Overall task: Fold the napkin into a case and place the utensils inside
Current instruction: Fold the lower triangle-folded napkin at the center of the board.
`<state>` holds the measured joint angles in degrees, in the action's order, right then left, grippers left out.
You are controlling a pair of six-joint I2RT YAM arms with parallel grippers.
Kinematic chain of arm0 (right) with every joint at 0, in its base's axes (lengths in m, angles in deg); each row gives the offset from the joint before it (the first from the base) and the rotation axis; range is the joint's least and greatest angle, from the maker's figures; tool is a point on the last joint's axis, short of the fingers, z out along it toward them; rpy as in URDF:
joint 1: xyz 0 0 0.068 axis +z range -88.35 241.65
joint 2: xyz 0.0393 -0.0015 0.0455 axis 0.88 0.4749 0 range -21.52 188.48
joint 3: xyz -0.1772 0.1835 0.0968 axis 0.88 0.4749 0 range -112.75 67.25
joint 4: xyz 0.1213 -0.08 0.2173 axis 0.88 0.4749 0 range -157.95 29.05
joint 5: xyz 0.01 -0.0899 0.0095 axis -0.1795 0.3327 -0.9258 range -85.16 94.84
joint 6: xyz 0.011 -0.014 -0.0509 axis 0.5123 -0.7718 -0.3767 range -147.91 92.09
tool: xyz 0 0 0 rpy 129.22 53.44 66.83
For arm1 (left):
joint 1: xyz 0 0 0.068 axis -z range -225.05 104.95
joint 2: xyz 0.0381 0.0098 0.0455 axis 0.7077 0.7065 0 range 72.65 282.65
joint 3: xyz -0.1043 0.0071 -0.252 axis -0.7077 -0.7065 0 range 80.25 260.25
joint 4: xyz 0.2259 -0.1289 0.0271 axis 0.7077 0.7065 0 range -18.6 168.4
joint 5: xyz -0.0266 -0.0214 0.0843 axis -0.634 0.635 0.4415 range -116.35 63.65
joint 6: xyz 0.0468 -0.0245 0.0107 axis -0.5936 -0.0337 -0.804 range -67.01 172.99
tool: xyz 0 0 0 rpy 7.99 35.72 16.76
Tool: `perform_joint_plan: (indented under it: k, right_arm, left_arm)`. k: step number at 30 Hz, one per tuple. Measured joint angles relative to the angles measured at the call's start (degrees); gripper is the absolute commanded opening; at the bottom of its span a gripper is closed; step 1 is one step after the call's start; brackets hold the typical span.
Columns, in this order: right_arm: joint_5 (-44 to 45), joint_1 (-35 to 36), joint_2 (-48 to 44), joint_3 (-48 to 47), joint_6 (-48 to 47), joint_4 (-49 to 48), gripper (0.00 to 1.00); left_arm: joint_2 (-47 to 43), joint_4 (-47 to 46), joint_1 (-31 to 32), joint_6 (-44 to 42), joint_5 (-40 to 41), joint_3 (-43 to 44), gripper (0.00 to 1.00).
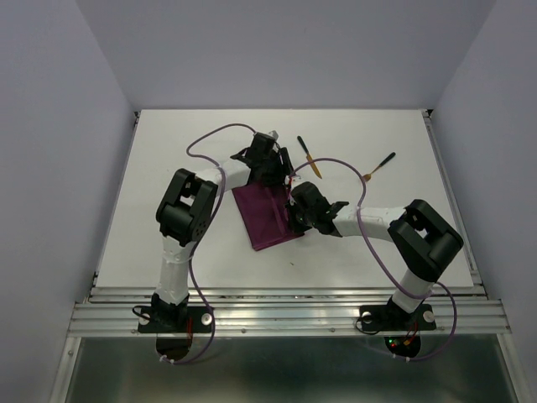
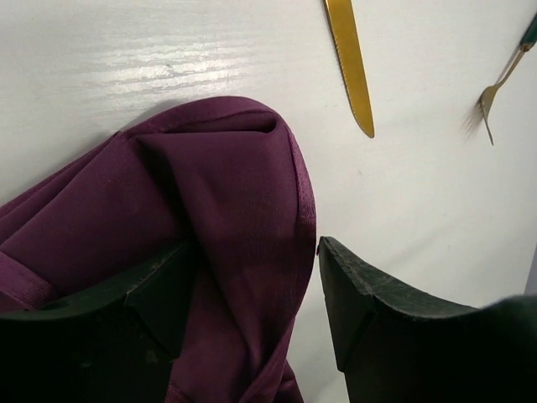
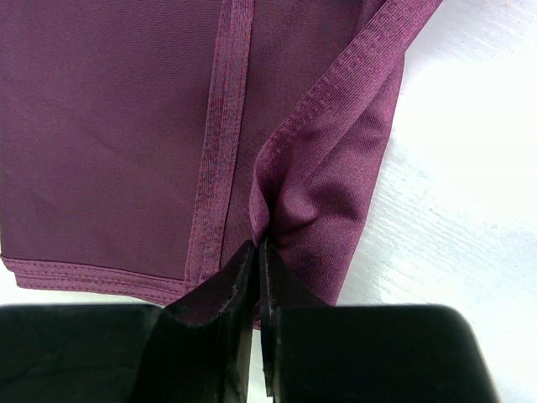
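White glossy table (image 1: 168,168) bears shiny purple napkin (image 1: 267,220), right hand (image 3: 258,252) pinching its hemmed fold, left hand (image 2: 252,281) spread.

The napkin (image 3: 109,126) is plain magenta-purple (hem band faintly ribbed); knife (image 2: 351,67) and fork (image 2: 495,88) have gold ends, dark handles; bench (image 1: 168,168) white.

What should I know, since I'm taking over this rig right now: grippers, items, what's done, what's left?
Left gripper: open, jaws either side of a raised fold at the far end of the napkin.
Right gripper: shut on the napkin's right edge.
Knife and fork: on the table beyond the napkin, untouched.
Done: napkin partly folded.
Left: finish the case, put both utensils inside.
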<state>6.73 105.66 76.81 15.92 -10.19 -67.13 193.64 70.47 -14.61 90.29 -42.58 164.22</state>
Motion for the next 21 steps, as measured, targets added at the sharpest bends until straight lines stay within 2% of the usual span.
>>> perform_joint_plan:
  k: [2, 11, 19, 21]
  right_arm:
    - [-0.04, 0.00, 0.00, 0.00, 0.00, 0.00, 0.10]
    - [-0.24, 0.00, 0.00, 0.00, 0.00, 0.00, 0.10]
    - [-0.24, 0.00, 0.00, -0.02, 0.00, 0.02, 0.11]
    - [-0.22, 0.00, 0.00, -0.02, 0.00, 0.02, 0.15]
  left_arm:
    - [0.04, 1.20, 0.28, -0.42, 1.11, 0.55, 0.62]
    - [0.04, 3.96, 0.59, -1.27, 3.43, 0.61, 0.30]
    - [0.02, 4.31, 0.59, -1.64, 3.67, 0.61, 0.12]
    - [0.02, 4.35, 0.59, -1.92, 3.65, 0.59, 0.05]
